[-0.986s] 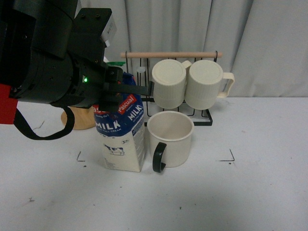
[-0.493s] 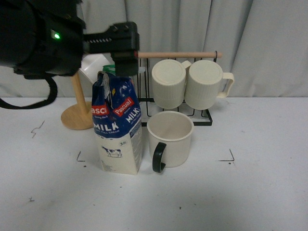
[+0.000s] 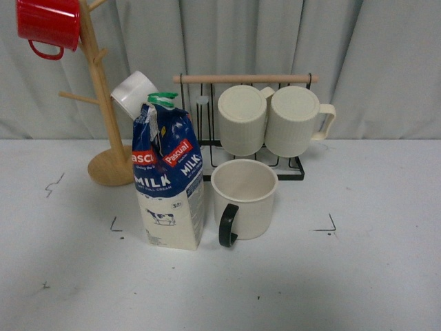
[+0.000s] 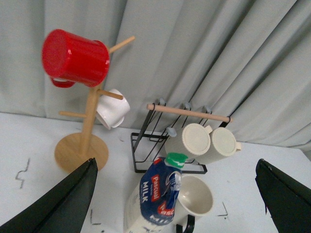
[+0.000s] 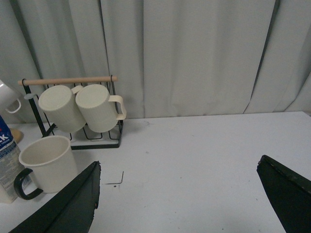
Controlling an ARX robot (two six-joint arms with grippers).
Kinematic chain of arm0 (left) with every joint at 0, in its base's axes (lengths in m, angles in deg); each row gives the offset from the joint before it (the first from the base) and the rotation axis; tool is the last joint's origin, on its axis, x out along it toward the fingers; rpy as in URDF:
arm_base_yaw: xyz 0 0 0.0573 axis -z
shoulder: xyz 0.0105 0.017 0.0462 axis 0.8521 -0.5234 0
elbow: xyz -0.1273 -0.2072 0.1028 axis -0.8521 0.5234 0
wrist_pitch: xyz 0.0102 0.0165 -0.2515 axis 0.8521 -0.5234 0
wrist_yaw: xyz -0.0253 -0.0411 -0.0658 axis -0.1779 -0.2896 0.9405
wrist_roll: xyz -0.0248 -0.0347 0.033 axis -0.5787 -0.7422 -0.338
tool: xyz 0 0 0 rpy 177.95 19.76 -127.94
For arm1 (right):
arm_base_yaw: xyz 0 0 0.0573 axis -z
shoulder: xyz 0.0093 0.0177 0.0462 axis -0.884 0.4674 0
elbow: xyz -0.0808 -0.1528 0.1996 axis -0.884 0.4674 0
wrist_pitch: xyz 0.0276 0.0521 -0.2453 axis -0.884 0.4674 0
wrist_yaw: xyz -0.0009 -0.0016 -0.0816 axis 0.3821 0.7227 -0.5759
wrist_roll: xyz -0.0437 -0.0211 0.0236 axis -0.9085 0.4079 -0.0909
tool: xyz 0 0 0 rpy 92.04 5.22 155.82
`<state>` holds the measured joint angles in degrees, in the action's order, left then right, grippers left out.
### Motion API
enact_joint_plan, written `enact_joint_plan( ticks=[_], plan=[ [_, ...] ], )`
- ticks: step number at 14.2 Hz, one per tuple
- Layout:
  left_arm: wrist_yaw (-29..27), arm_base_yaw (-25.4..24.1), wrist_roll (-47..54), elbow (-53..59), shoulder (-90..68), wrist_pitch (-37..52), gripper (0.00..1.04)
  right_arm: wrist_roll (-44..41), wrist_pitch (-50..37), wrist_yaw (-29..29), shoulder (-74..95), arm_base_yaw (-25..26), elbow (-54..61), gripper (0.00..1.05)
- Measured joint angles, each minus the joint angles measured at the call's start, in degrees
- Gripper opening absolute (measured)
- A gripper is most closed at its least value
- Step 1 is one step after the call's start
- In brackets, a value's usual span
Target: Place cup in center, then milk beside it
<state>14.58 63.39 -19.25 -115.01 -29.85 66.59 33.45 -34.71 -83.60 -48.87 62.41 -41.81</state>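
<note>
The cup, a wide cream mug whose black handle points toward the front, stands upright on the center, the white patch between black corner marks. The milk, a blue-and-white carton with a green cap, stands upright close against the cup's left side. Neither gripper shows in the front view. My left gripper is open and high above the milk and cup, holding nothing. My right gripper is open over bare table, off to the right of the cup.
A wooden mug tree at the back left carries a red mug and a small white cup. Behind the cup, a black wire rack holds two ribbed cream mugs. A grey curtain closes the back.
My left arm, which hung over the milk carton in the front view, has risen up and left that view. The milk and cup stand where they were.
</note>
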Motion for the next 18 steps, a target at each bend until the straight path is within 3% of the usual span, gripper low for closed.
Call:
enact_joint_plan(
  ticks=[1, 3, 8, 18],
  plan=[
    [-5.4, -1.2, 3.7, 3.8, 6.0, 4.8, 0.89, 0.0, 0.0, 0.0, 0.0, 0.0, 0.0, 0.98],
    [-9.0, -5.3, 13.6, 12.7, 16.4, 6.0, 0.66, 0.0, 0.0, 0.0, 0.0, 0.0, 0.0, 0.98],
    [-8.6, -4.8, 18.1, 25.2, 23.9, 9.8, 0.04, 0.0, 0.0, 0.0, 0.0, 0.0, 0.0, 0.98],
    [-8.6, -4.8, 18.3, 35.1, 36.7, 6.6, 0.02, 0.0, 0.0, 0.0, 0.0, 0.0, 0.0, 0.98]
  ],
)
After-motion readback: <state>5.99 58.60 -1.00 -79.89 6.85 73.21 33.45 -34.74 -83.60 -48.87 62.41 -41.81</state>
